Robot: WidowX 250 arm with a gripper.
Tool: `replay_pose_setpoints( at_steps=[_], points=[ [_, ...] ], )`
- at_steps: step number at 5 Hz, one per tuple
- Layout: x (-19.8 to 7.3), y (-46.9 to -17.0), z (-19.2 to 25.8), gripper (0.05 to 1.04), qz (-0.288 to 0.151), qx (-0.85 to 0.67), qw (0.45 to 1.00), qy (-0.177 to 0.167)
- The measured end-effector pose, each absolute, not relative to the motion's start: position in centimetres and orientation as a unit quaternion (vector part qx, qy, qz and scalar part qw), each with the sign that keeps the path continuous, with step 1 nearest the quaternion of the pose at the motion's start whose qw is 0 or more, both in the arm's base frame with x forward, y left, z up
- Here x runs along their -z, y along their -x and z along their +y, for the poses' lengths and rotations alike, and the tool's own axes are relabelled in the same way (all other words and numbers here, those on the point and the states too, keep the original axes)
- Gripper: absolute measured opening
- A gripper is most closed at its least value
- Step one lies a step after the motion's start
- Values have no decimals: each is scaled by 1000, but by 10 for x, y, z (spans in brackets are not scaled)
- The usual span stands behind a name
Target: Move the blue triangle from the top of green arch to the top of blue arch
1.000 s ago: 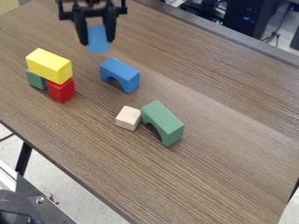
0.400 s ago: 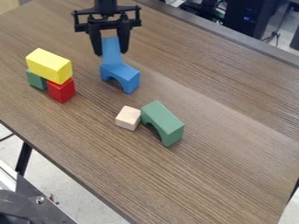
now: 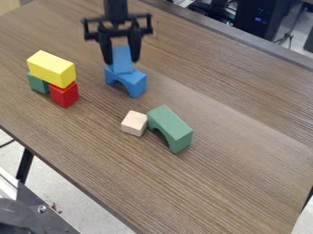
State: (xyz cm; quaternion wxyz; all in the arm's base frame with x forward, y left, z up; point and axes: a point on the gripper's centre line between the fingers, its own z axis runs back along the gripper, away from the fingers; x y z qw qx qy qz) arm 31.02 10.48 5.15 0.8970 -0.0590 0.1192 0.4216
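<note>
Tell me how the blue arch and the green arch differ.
The blue arch looks smaller than the green arch. The blue arch has the blue triangle at its top, between the gripper's fingers; the green arch's top is bare. The green arch has a pale wooden cube beside it, the blue arch none. Both stand opening-down on the table.

The black robot arm (image 3: 116, 8) is at the top edge, and its black two-finger tool (image 3: 122, 61) hangs down, both fingers standing a little apart.

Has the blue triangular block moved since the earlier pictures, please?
Yes: the triangular block moved down and right in view, toward the unmoved blue arch block.
</note>
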Motion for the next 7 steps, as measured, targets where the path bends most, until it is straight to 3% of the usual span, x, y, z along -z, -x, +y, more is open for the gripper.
replay_pose_setpoints(
  at_steps=[2,3,4,5,6,7],
  points=[
    [-47,-328,101,575,123,-408,903,62],
    [-47,-331,101,631,124,-408,902,63],
    [-47,-327,97,918,123,-401,905,72],
    [-53,-312,90,1000,92,-377,918,84],
    [-72,-308,93,999,57,-381,920,78],
    [-83,-302,97,999,45,-376,924,50]
  ],
)
